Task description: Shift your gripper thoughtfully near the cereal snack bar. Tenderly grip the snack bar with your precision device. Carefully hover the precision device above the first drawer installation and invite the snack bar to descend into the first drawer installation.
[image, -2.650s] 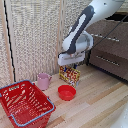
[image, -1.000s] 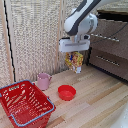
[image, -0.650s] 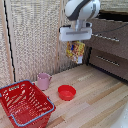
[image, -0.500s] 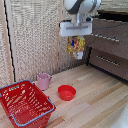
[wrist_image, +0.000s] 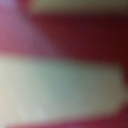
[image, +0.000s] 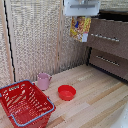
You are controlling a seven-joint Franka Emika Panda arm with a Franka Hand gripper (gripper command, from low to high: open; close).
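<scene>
The pale wooden counter spreads below me, with woven beige panels forming the wall behind it. Nearest the exterior camera, at about seven o'clock in that picture, stands the red mesh basket, with nothing visible inside it. Further in, near six o'clock, sits the red bowl, which also shows no contents, and at about eight o'clock, nearer the wall, the pink mug; its inside I cannot see. High at twelve o'clock hangs my gripper, jaws pinching the top edge of the cereal snack bar, which dangles well above the counter, level with the top of the first drawer installation at about two o'clock. My wrist view is only a blur of red and pale bands.
</scene>
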